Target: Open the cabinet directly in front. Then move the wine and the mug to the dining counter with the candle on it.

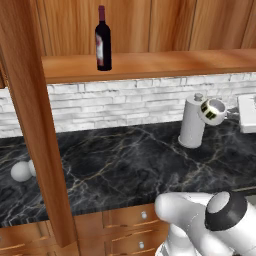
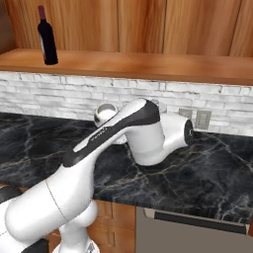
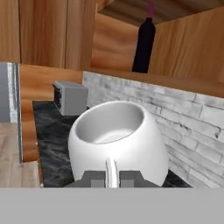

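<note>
cabinet (image 1: 30,125) open, tool (image 3: 113,178) clenched on the mug (image 3: 118,140) handle at center frame above the black bench (image 1: 125,160), wine (image 1: 103,40) on its shelf upper left, both yet undelivered.

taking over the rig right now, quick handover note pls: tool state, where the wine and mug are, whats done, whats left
Tool: shut on the mug by its handle, held in the air over the black counter.
Wine: upright on the shelf of the cabinet.
Done: cabinet open, mug taken out.
Left: carry the mug to the dining counter with the candle, then come back for the wine.
</note>
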### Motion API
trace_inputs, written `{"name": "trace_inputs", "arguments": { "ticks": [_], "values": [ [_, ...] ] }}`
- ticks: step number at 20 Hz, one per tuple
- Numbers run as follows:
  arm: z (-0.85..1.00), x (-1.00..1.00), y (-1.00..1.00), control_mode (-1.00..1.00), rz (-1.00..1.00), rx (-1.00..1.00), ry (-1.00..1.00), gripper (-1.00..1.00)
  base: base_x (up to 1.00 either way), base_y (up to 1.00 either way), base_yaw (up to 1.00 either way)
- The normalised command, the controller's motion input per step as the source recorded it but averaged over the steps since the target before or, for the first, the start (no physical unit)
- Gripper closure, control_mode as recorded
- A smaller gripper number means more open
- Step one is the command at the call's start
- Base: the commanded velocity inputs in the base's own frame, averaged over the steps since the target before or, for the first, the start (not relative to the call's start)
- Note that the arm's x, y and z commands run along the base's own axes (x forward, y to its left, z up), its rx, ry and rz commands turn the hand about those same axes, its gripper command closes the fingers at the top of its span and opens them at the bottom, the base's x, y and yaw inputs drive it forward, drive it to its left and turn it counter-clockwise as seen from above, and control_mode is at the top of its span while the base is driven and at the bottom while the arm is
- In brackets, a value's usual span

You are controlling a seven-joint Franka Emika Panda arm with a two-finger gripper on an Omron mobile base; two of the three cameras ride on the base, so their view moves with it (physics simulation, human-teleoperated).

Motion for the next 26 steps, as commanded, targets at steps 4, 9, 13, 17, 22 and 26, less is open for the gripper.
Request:
{"name": "trace_inputs", "arguments": {
  "ticks": [4,9,13,17,22,26],
  "values": [
    [0.00,-0.92,1.00,-1.00,0.25,-0.21,0.00,1.00,0.00,0.00,0.00],
    [0.00,-0.37,1.00,-1.00,0.09,-0.10,0.00,1.00,0.00,0.00,0.00],
    [0.00,-0.16,0.67,-1.00,-0.07,0.06,0.00,1.00,0.00,0.00,0.00],
    [0.00,0.00,0.00,-1.00,0.00,0.00,0.00,1.00,0.00,0.00,0.00],
    [0.00,-0.04,0.00,-1.00,0.00,0.00,0.00,1.00,0.00,0.00,0.00],
    [-0.03,-0.50,-0.14,-1.00,0.00,0.10,-0.01,1.00,0.00,0.00,0.00]
  ]
}}
